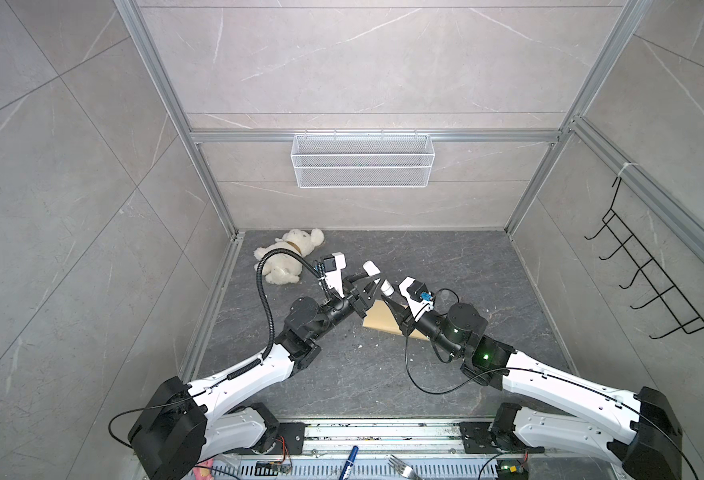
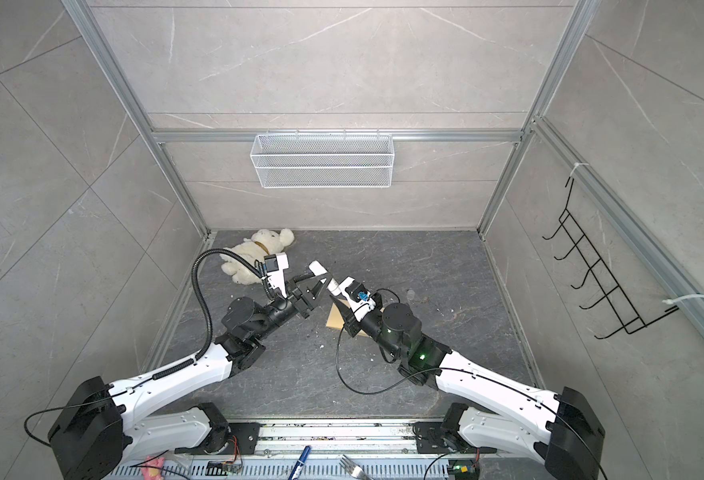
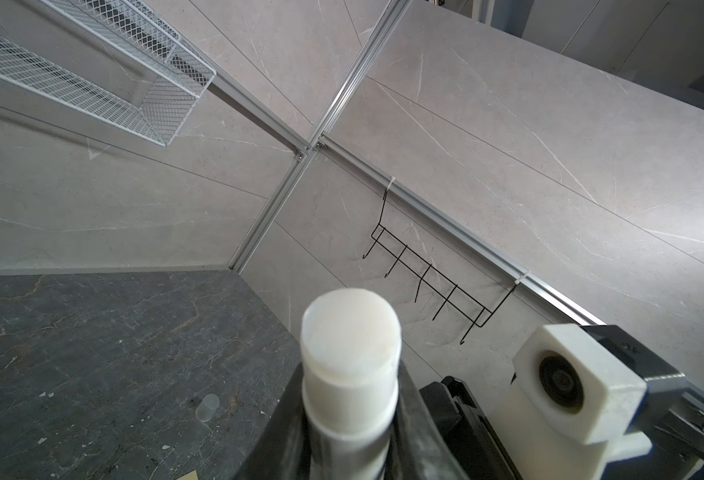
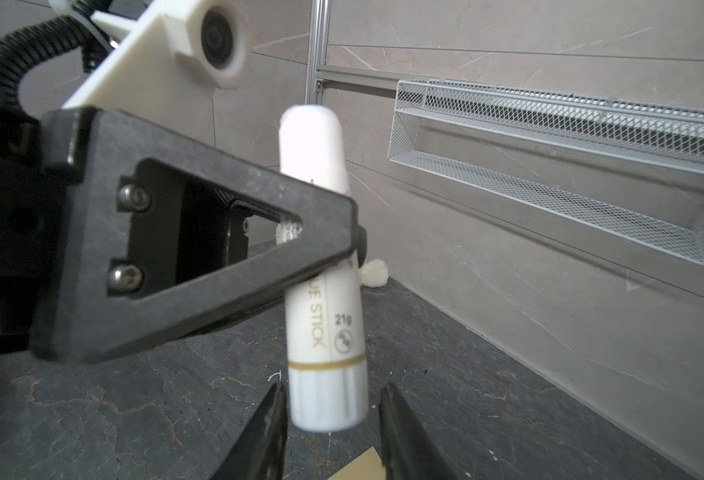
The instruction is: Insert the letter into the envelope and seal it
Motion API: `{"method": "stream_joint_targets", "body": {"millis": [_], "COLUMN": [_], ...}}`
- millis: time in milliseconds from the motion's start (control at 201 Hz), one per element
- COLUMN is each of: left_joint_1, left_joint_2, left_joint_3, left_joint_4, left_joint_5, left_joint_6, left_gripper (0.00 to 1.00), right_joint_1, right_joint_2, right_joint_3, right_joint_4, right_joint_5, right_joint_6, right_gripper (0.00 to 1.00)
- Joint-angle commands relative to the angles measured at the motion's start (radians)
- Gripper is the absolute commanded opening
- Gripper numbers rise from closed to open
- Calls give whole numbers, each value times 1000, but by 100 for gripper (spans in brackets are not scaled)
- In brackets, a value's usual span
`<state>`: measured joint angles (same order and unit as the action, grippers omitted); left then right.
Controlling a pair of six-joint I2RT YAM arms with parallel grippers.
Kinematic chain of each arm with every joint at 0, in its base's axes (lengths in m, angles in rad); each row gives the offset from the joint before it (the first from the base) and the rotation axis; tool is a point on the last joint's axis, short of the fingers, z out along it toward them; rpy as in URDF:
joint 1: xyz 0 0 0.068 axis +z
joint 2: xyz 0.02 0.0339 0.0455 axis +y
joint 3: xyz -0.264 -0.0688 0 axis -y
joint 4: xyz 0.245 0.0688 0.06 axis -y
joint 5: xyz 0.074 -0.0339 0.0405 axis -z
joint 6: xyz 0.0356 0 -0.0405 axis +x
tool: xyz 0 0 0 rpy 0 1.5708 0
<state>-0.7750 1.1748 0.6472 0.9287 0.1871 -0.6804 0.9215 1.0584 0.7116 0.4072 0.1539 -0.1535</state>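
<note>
Glue stick (image 4: 321, 332) is hanging clamped in the left gripper (image 4: 344, 249); the right gripper (image 4: 331, 409) is straddling its base, jaws slightly apart. The envelope (image 1: 377, 318) is lying on the dark table (image 1: 342, 374) beneath it.

Dark stone table (image 1: 466, 270), envelope (image 1: 379, 318), plush bear (image 1: 283, 270)

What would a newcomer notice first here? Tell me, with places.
The white glue stick is held up mid-scene by the left gripper, fingers shut on it, while the right gripper has its open fingers straddling the stick's lower end. Beneath them a tan envelope lies flat on the dark table. A white teddy bear lies in the far left corner.
</note>
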Motion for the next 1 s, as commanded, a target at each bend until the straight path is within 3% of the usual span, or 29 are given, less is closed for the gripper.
{"method": "stream_joint_targets", "body": {"millis": [0,239,871,991], "left_joint_1": [-3,-3,-3,-4], "left_joint_2": [-27,-20,-14,-13], "left_joint_3": [19,20,28,31], "left_joint_4": [36,37,31,30], "left_joint_5": [0,0,8,12], "left_joint_6": [22,18,18,18], "left_gripper": [0,0,0,0], "right_joint_1": [-3,-3,-3,-3], "right_joint_2": [-17,1,30,34], "right_joint_3": [32,52,77,83], "right_joint_4": [-13,-16,-18,-31], "right_joint_5": [25,-4,-2,1], "right_joint_6": [-15,-16,-21,-25], "right_gripper": [38,31,32,26]}}
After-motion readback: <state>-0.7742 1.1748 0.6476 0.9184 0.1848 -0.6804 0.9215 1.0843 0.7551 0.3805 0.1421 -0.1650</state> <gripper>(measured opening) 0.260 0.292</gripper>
